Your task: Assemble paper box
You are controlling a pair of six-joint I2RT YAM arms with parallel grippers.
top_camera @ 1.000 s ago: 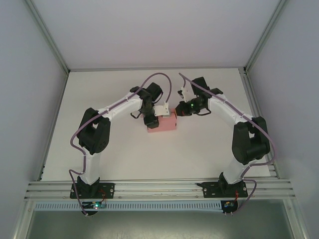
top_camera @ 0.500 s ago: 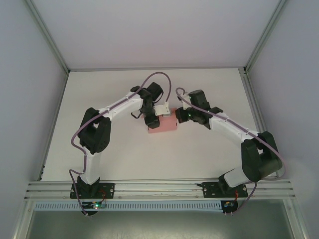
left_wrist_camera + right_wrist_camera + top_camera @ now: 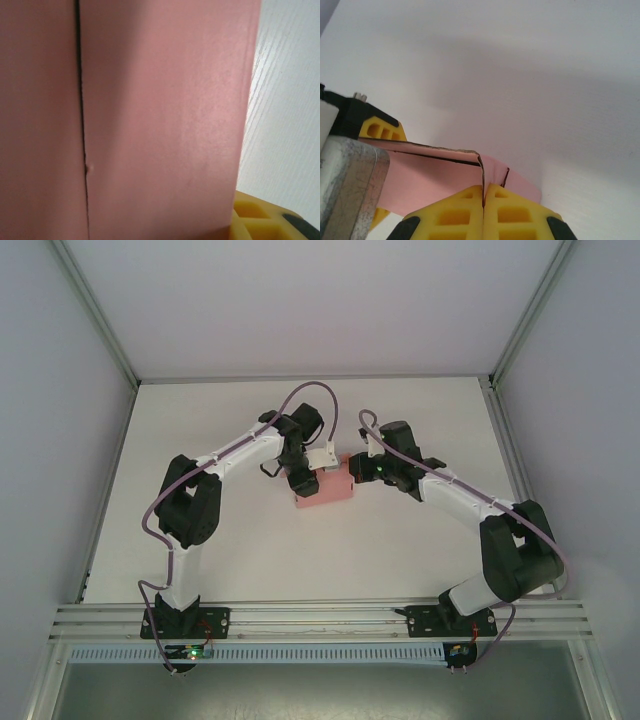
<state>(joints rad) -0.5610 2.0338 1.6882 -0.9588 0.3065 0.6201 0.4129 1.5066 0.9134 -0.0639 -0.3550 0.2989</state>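
The pink paper box [image 3: 336,490] lies near the middle of the white table [image 3: 400,560]. My left gripper [image 3: 304,480] is shut on its left end. In the left wrist view the paper box [image 3: 160,110] sits very close, a thin seam running down it, with one yellow finger [image 3: 252,219] at its lower right corner. In the right wrist view my right gripper [image 3: 483,189] is shut, a folded end flap of the paper box [image 3: 430,175] pinched between its yellow fingertips. The left gripper's yellow fingers hold the box from both sides at the far end.
Grey walls and metal frame rails [image 3: 100,340] border the table on three sides. A rail [image 3: 320,618] at the near edge carries both arm bases. Purple cables [image 3: 320,400] loop above the wrists.
The right arm has turned its shut gripper in place at the box's right end. The left gripper and the box have stayed in place.
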